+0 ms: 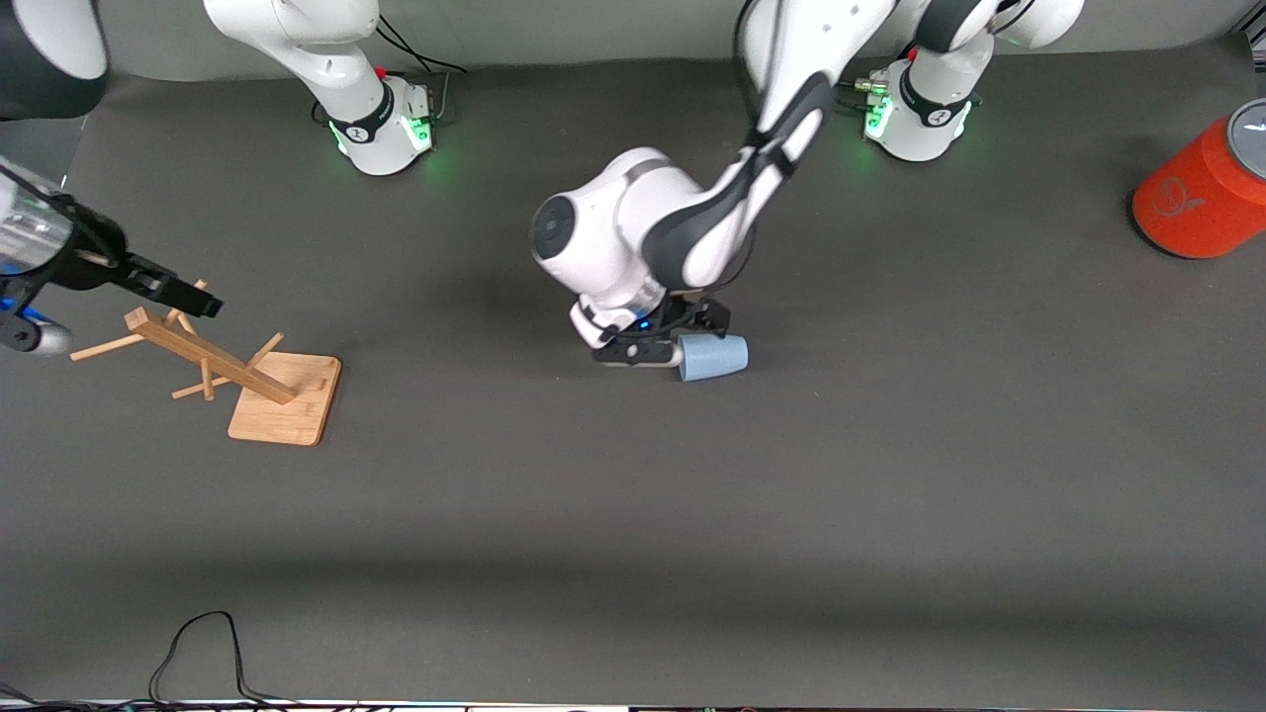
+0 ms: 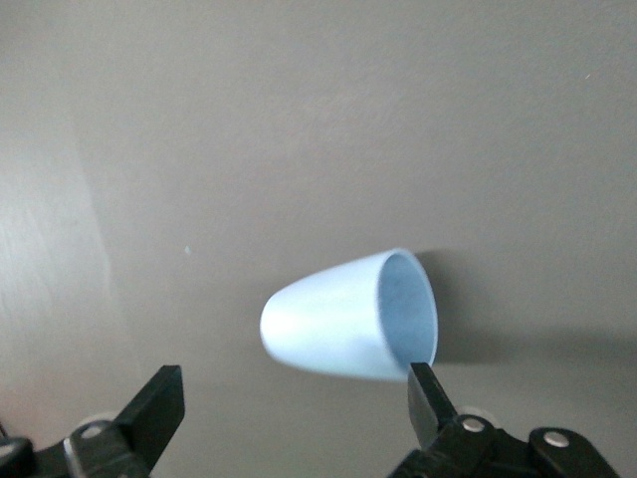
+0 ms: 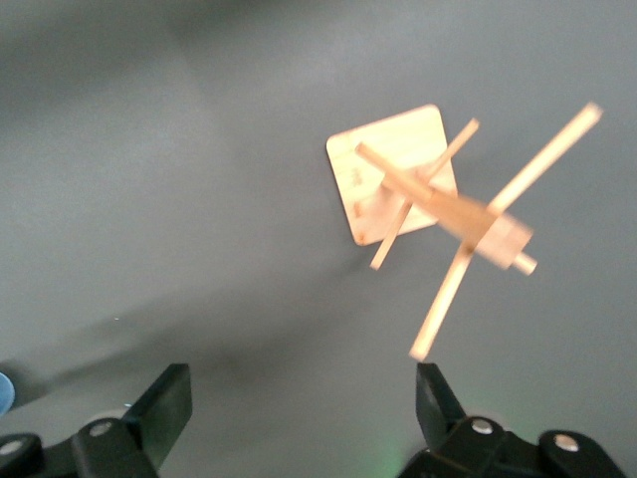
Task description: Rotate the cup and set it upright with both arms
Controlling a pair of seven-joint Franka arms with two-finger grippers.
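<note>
Lying sideways, cup (image 1: 714, 357) below open left hand (image 2: 294, 413) fingers; right hand (image 3: 304, 403) open over wooden rack (image 1: 242, 371).

The table (image 1: 890, 494) is lit evenly and softly from overhead, and no glare is seen on its matte grey surface. A broad, darker band of shadow is cast across it nearer the front camera. A soft shadow is thrown under the left arm (image 1: 682, 218). Green glow is spilled onto the table around both arm bases (image 1: 396, 124). In the left wrist view, the cup (image 2: 348, 317) is rendered fairly sharp, with a dark shadow beside its mouth; a paler zone is seen along one edge. In the right wrist view, the wooden rack (image 3: 438, 194) is smeared, its pegs blurred.
</note>
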